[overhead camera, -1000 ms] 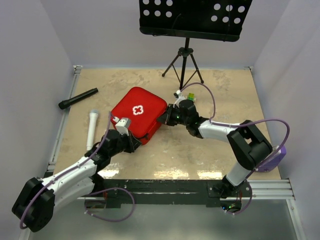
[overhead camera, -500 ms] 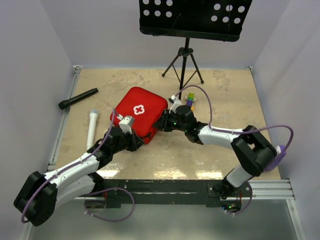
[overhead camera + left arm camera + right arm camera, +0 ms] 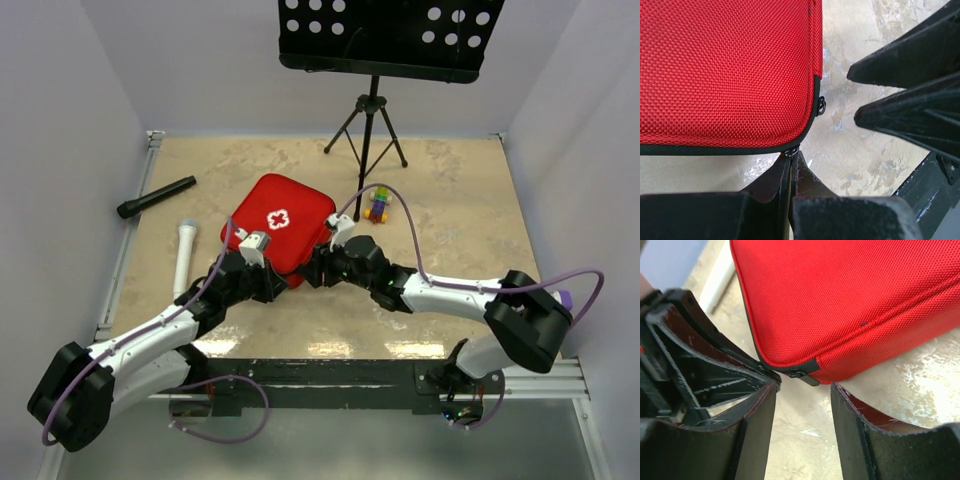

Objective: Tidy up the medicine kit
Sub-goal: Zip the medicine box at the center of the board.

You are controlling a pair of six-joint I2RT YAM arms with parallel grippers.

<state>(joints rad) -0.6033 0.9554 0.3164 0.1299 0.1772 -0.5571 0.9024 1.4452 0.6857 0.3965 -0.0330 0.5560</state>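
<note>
Black torch (image 3: 157,197): lies far left on the table (image 3: 450,190), well apart from the work; no part in this step, by the look of it.

White torch (image 3: 185,258): lies near the left arm, running roughly front to back, touched by nothing.

Left claw (image 3: 275,283): fingers pressed together at the near corner of the case. In the wrist view the left claw (image 3: 791,157) has a small zip tab (image 3: 791,151) right at its tips. Whether the tab is really pinched I cannot tell. It is likely placed there to anchor that corner or to pull the zip along.

Red case (image 3: 278,222): sits left of centre on the table, flat, zipped shut, with the white cross facing up. It is a rounded square, so it has no real long axis. It is turned diamond-wise, with one corner pointing at the arms and the opposite one at the back wall. Both claws meet at that near corner because the zip ends there.

Second zip tab (image 3: 820,105): hangs on the right side of the same corner, free, just beside the seam.

Right claw (image 3: 312,270): fingers apart, holding nothing. In its own view the right claw (image 3: 802,387) lines up its gap with the tab at the corner of the seam, probably ready to close on it.

Step in hand: opening the case; sorting has not begun, as far as can be judged.

Coloured toy (image 3: 378,203): lies behind the right arm, apart from the case.

Music stand (image 3: 380,40): at the back, clear of both arms.
</note>
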